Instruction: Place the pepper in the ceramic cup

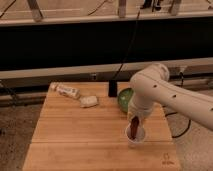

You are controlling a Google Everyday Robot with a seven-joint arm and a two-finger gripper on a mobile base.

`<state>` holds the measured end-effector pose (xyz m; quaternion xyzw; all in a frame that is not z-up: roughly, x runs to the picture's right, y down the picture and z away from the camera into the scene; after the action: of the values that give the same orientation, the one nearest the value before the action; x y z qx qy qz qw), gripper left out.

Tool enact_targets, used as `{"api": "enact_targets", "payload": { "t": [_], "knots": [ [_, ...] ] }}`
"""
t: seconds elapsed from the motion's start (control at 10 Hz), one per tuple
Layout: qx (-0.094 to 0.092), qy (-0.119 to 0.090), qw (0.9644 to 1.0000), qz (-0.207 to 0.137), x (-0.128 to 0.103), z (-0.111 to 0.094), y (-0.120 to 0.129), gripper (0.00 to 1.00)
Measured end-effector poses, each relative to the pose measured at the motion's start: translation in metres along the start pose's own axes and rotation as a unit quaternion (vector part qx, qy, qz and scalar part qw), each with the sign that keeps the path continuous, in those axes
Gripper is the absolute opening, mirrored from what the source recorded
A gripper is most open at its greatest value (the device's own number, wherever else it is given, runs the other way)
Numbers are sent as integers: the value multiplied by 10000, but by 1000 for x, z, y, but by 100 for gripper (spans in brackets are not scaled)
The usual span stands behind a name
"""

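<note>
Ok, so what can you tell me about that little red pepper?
The pepper is small, slender and dark red. It hangs upright, pointing down, with its lower end just above the white ceramic cup near the front right of the wooden table. The robot's hand is right above the cup, at the pepper's top end. The pepper's tip is in view against the cup's opening.

The slender dark red pepper (135, 125) is hanging upright from the gripper (136, 119), its lower end hanging over the opening of the small white ceramic cup (136, 137), which is standing upright near the right front of the wooden table (75, 140).
</note>
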<state>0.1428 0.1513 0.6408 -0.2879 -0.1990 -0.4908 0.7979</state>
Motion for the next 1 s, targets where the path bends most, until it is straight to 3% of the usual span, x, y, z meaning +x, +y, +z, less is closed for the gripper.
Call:
{"api": "enact_targets", "payload": {
  "t": [0.1, 0.3, 0.8, 1.0],
  "knots": [
    [13, 10, 10000, -9, 1, 2, 2, 3],
    [12, 9, 10000, 32, 9, 9, 10, 14],
    [-63, -93, 9999, 78, 25, 41, 17, 66],
    [-88, -111, 9998, 105, 27, 50, 20, 79]
  ]
}}
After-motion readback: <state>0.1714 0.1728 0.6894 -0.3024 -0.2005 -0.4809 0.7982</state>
